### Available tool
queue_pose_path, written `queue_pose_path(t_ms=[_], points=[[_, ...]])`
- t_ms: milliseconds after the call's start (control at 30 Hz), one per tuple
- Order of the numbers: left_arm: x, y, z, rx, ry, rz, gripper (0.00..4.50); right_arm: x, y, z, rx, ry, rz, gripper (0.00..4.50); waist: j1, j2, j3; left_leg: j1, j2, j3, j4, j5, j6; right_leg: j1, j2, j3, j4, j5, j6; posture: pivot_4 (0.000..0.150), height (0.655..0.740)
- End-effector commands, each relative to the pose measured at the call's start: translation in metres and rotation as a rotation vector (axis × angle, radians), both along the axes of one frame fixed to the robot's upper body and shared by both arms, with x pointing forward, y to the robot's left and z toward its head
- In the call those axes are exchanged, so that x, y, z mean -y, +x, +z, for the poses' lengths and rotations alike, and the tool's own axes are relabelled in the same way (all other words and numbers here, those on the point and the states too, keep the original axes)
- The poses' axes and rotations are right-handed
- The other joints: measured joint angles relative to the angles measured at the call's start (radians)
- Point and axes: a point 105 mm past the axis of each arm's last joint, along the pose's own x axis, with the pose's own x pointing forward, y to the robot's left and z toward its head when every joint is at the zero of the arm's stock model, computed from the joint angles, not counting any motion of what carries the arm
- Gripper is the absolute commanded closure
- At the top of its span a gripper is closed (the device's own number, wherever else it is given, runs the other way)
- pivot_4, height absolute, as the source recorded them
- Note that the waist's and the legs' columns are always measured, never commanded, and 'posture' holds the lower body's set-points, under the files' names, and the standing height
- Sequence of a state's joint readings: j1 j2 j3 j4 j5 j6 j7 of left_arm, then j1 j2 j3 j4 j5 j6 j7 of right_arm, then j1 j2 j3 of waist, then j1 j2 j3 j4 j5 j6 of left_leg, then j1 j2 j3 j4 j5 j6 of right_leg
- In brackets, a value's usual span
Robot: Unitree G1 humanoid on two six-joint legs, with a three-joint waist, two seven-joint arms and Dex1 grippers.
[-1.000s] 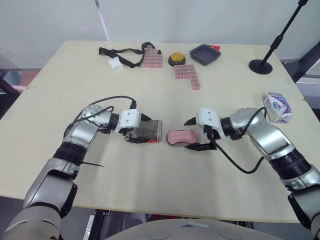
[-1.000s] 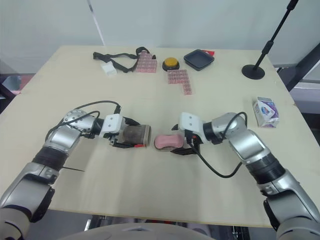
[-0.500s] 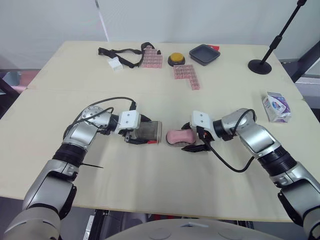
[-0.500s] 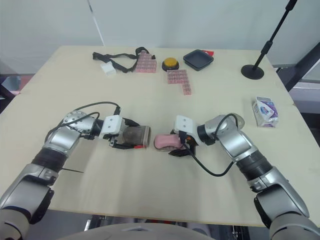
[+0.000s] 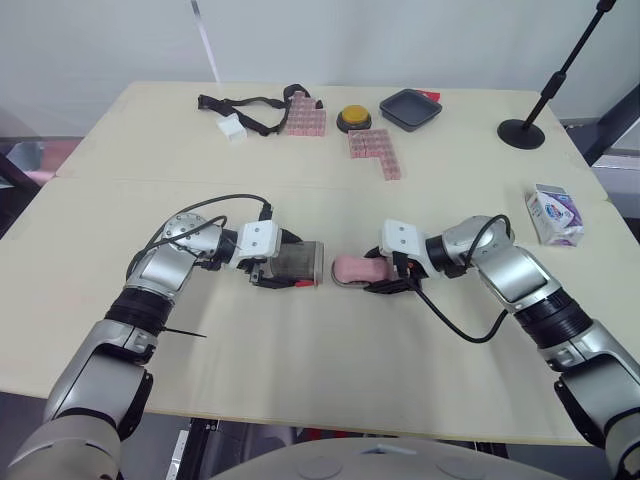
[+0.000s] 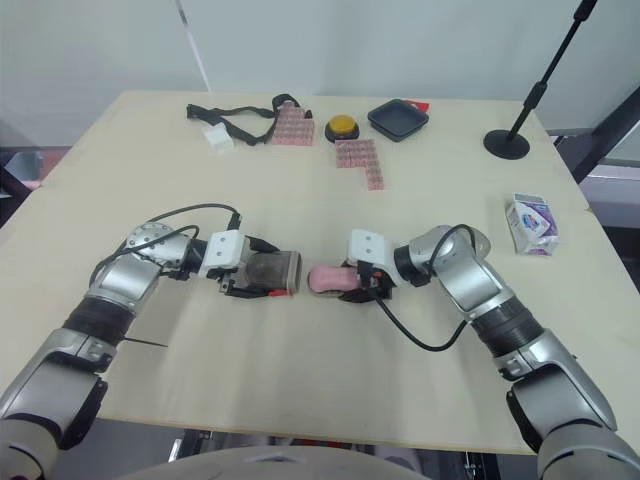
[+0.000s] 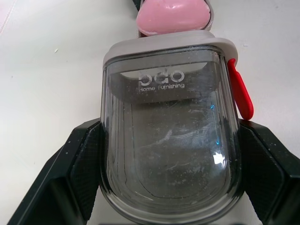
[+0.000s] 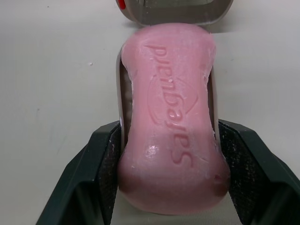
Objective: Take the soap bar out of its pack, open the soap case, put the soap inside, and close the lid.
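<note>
The pink soap bar (image 5: 350,268) lies on a grey tray insert at the middle of the table, its embossed face up (image 8: 173,136). My right gripper (image 5: 378,273) is shut on the soap and its insert, one finger (image 8: 86,187) on each long side. The clear grey soap case (image 5: 298,262) with a red latch (image 7: 240,96) lies on its side just left of the soap, mouth facing it. My left gripper (image 5: 288,264) is shut on the case, its fingers (image 7: 70,183) clamping both sides. The soap's end nearly touches the case rim (image 7: 171,40).
The soap pack (image 5: 554,213) lies at the right table edge. Along the far side are a black strap (image 5: 245,103), pink block sets (image 5: 304,116) (image 5: 374,152), a yellow button (image 5: 352,118), a black tray (image 5: 409,107) and a stand base (image 5: 521,131).
My right gripper has shut on the soap. The left gripper and case have stayed put.
</note>
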State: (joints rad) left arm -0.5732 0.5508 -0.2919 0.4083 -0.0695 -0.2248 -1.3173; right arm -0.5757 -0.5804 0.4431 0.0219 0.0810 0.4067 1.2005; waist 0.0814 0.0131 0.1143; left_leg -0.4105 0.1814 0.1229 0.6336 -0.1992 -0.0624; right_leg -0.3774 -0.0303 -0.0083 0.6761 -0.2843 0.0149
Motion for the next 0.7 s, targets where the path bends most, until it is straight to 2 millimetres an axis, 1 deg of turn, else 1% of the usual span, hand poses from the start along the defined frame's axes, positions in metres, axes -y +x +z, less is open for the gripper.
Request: queue_pose_path(t_ms=[33,100,167,367,700], points=[[0.002,0.002,0.012,0.029,-0.049,0.006,1.01,0.001,0.007,0.026,0.107,-0.026,0.022,1.97,0.0,0.0,0.0,0.0,0.0,0.0,0.0,0.0,0.0,0.0,0.0,0.0,0.0,0.0,0.0,0.15,0.74],[0.007,0.001,0.014,0.019,-0.074,0.001,1.01,-0.001,0.009,0.033,0.137,-0.04,0.015,1.97,-0.001,0.0,0.0,0.0,0.0,0.0,0.0,0.0,0.0,0.0,0.0,0.0,0.0,0.0,0.0,0.15,0.74],[0.011,0.0,0.016,0.011,-0.097,-0.004,1.01,-0.003,0.009,0.036,0.148,-0.053,0.003,1.97,-0.002,0.0,0.0,0.0,0.0,0.0,0.0,0.0,0.0,-0.001,0.001,0.0,0.0,0.0,0.0,0.15,0.74],[0.017,-0.001,0.017,0.002,-0.119,-0.002,1.01,-0.011,0.008,0.04,0.155,-0.057,-0.017,1.97,-0.001,0.0,0.0,0.0,0.0,0.0,0.0,0.0,0.0,-0.001,0.001,0.0,0.0,0.0,0.0,0.15,0.74],[0.021,0.002,0.022,0.014,-0.144,0.008,1.01,-0.013,0.005,0.04,0.164,-0.075,-0.003,1.97,-0.001,0.0,0.0,0.0,0.0,0.0,0.0,0.0,0.0,-0.001,0.0,0.0,0.0,0.0,0.0,0.15,0.74]])
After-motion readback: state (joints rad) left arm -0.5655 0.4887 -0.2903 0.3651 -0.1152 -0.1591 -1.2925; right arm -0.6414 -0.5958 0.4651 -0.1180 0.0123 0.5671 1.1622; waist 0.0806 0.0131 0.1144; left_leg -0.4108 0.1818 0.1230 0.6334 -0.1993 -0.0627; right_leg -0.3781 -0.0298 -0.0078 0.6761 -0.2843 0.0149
